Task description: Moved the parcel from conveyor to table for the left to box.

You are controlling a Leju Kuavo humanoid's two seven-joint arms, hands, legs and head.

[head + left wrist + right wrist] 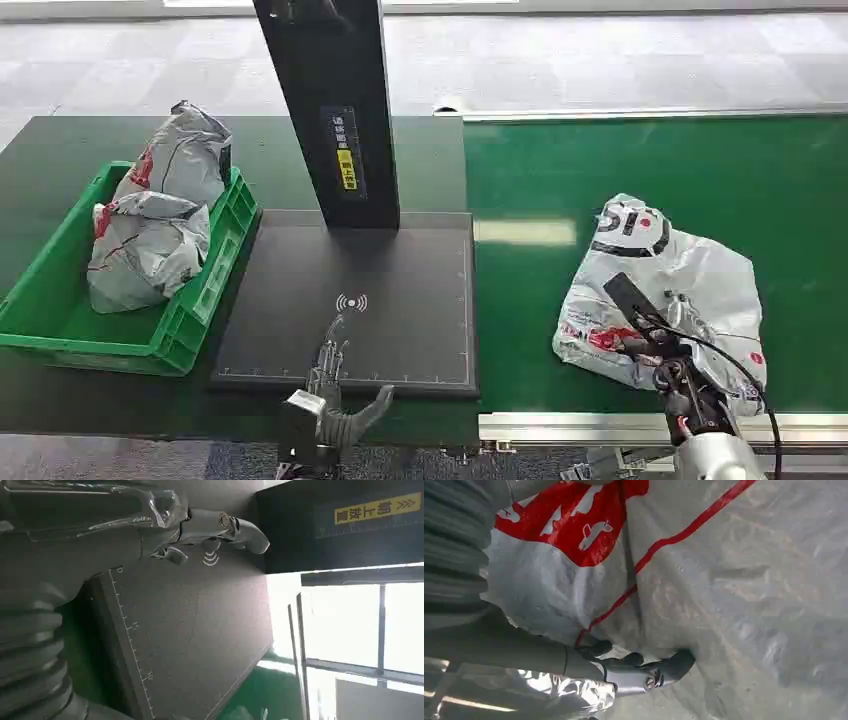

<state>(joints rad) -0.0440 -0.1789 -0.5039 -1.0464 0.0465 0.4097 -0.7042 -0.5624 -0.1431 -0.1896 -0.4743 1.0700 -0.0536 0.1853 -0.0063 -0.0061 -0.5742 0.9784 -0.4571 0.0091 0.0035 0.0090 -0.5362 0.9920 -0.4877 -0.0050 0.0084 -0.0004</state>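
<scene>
- Two hands are in play: the right hand [668,350] rests on the parcel [668,290], a crinkled white plastic bag with red and black print lying on the green conveyor belt [640,170].
- Close up from the right wrist, the right hand [624,672] has its thumb and dark fingers [596,647] pressed against the plastic of the parcel [734,590], beside a red stripe and a red patch; I cannot tell whether they pinch a fold or only press on it.
- From the head view, dark fingers of the right hand lie across the middle of the bag, and the bag sits flat on the belt.
- Over at the near edge of the black scanning pad [400,290], the left hand [335,395] holds nothing, its fingers [330,360] stretched forward and slightly apart, thumb out to the side.
- From the left wrist, the left hand [200,527] shows the same: fingers loose over the scanning pad [200,630], near its printed wireless mark [212,558].
- Beyond the left fingertips rises a black post [335,110] with a yellow label.
- Further to the left of the left hand, a green crate [215,270] on the dark table [60,140] holds two grey wrapped parcels [160,210].
</scene>
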